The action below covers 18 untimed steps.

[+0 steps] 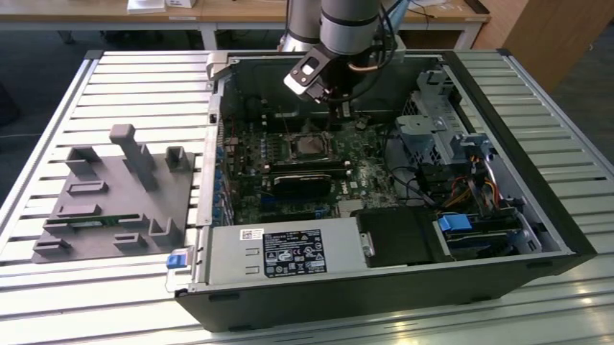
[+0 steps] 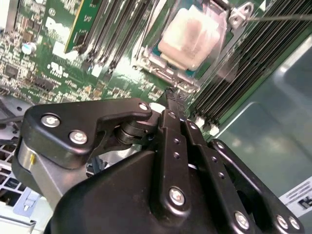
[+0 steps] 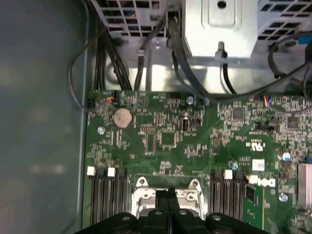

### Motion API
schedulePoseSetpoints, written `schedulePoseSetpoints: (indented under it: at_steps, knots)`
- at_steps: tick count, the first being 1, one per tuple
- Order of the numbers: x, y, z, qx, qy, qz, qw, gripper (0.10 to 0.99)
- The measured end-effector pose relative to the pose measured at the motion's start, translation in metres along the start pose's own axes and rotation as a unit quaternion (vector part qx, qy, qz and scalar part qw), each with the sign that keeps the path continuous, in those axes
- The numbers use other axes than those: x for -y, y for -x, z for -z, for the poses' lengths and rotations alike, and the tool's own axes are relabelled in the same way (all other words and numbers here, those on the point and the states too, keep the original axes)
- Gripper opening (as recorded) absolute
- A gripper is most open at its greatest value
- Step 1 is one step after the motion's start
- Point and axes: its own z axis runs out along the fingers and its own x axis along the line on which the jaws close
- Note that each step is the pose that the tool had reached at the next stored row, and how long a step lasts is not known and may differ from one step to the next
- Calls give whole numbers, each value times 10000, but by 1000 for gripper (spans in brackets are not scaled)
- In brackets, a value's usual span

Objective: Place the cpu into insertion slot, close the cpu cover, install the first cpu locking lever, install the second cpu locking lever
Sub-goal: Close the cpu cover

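**Empty, closed gripper over the seated chip; lever work outstanding.**

The black two-finger gripper (image 2: 174, 100), its fingers pressed together on nothing, hangs just above one edge of the square, silver-rimmed insertion slot (image 1: 309, 146). The flat silvery-grey cpu (image 2: 189, 35) lies in that slot, and the thin silver cpu cover (image 2: 163, 68) appears to be down around it. A thin wire locking lever (image 2: 278, 18) juts free, so latching seems left to do. Long black memory slots (image 2: 253, 63) flank the socket closely and the grey case wall (image 2: 278, 146) stands near; the room above is open.
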Motion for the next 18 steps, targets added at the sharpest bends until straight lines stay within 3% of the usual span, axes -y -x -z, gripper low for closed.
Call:
schedulePoseSetpoints:
  at_steps: [4,13,18]
  knots:
    - [77,-1,-17,1,0,0,10000,106]
    - [161,2,-170,5,0,0,10000,106]
    - [184,2,-175,6,0,0,10000,106]
